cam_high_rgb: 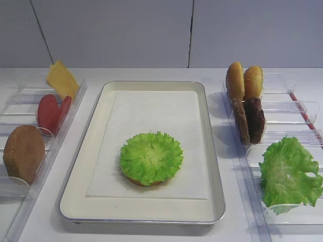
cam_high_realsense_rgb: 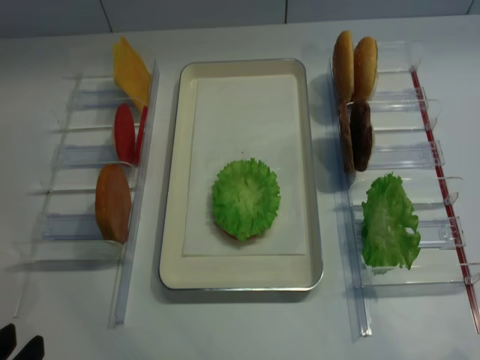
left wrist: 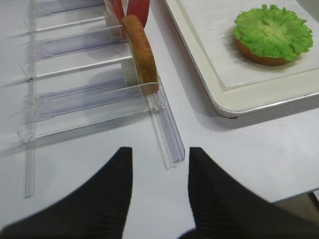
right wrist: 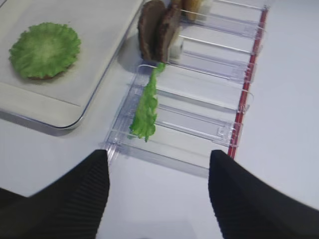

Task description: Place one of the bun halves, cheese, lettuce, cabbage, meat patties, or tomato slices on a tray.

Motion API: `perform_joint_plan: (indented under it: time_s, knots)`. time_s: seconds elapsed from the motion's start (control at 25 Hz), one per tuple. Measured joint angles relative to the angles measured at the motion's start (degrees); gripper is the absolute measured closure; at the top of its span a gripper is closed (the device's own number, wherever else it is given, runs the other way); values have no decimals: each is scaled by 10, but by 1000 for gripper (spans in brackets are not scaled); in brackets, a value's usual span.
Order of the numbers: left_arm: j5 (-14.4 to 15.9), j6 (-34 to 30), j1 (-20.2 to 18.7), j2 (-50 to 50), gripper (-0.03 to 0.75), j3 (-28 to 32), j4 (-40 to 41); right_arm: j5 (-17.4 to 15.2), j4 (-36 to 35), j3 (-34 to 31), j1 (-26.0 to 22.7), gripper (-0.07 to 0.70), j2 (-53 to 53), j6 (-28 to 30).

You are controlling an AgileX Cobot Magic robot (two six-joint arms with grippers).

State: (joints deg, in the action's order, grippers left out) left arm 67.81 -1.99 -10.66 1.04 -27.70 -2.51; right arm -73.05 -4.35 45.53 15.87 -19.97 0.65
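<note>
- Black ribbed fingers of the right tool (right wrist: 158, 199) fill the foot of the right wrist view, spread wide with nothing between them, hovering over bare worktop (right wrist: 289, 99) just short of the clear right-hand holder (right wrist: 199, 127).
- Left tool (left wrist: 160, 194) likewise stands parted and empty, well above the worktop near the end of the left-hand holder (left wrist: 75, 107); in the overhead view only its tips show at the bottom left corner.
- Standing on edge in the right holder, nearest first: a bulky ruffled green leaf (cam_high_rgb: 288, 174), two meat patties (cam_high_rgb: 251, 120) side by side, then two bun halves (cam_high_rgb: 244, 80) behind them.
- On the tray (cam_high_rgb: 81, 199), on its white paper (cam_high_rgb: 151, 111), the lettuce (cam_high_rgb: 151, 157) lies flat, frilled face up, on a bun half (left wrist: 259, 56) whose brown rim peeks out beneath; being round, neither has a long axis to speak of.
- Left holder carries another bun half (cam_high_rgb: 23, 153), two tomato slices (cam_high_rgb: 53, 112) and the cheese (cam_high_rgb: 62, 79), all upright or leaning.
- Judging by the stack, the build sits between placements: bun and lettuce are down, and a patty looks the likely next piece, though that is a guess.
- That would call for the right tool to reach forward over the leaf and close across a patty's thin edge-on faces.
</note>
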Motion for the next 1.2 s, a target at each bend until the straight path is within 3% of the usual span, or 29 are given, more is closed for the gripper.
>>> perform_joint_plan:
  time_s: [0.24,0.52,0.76,0.88,1.2]
  knots:
    - [0,0,0,0,464,0,0,-2,-45,-60,-146,184,83,2]
    - [0,0,0,0,464,0,0,12,-53,-115,-246,184,148,37]
    - [0,0,0,0,464,0,0,59,-53,-141,-258,184,203,117]
    - [0,0,0,0,464,0,0,77,-53,-158,-258,184,210,124]
    - [0,0,0,0,464,0,0,78,-94,-179,-259,184,210,125]
